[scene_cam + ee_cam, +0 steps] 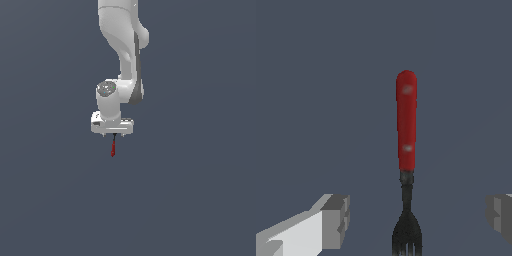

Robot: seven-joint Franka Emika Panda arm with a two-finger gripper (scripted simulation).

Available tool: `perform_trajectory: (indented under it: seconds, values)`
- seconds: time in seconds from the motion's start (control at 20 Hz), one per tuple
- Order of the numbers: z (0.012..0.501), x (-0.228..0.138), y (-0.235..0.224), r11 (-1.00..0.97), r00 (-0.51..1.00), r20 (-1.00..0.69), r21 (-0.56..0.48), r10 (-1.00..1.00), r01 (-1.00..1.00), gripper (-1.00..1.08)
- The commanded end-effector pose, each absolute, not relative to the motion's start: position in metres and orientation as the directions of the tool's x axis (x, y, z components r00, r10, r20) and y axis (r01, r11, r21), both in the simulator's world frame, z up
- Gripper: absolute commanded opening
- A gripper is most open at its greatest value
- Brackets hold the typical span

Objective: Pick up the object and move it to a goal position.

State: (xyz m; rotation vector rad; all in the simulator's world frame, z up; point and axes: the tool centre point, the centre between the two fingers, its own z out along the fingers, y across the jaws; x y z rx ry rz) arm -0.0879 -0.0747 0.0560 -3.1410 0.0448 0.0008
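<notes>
Fork (406,150) is what the object turns out to be up close: a red handle, rounded at its far end, joined to a dark metal neck and dark tines. In the wrist view it lies flat on the plain grey tabletop (316,75), lined up straight between the two fingers of the gripper (416,220), with the tines nearest the gripper and the handle pointing away from it. The gripper is spread wide; one pale finger (331,222) stands well off to one side of the tines and the other finger (501,215) well off to the other side, and neither touches the fork. From the exterior view the white arm (125,55) hangs straight down with the gripper (114,134) at its foot, and the fork (114,148) shows only as a thin red sliver directly beneath the gripper, its upper end right at the fingertips. How much gap remains between the fingertips and the tabletop I cannot tell from either view.
</notes>
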Motion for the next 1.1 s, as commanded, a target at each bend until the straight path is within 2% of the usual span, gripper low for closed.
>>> perform_trajectory:
  seconds: [0.0, 0.75, 0.8, 1.05]
  values:
    - [0.052, -0.088, -0.075, -1.000, 1.000, -0.001, 0.000, -0.028, -0.028, 1.00]
    - [0.006, -0.089, -0.075, -1.000, 1.000, 0.000, 0.000, -0.028, -0.028, 1.00]
    - [0.006, -0.089, -0.075, -1.000, 1.000, 0.000, 0.000, -0.028, -0.028, -1.00]
    - [0.006, -0.089, -0.075, -1.000, 1.000, 0.000, 0.000, -0.028, -0.028, -1.00]
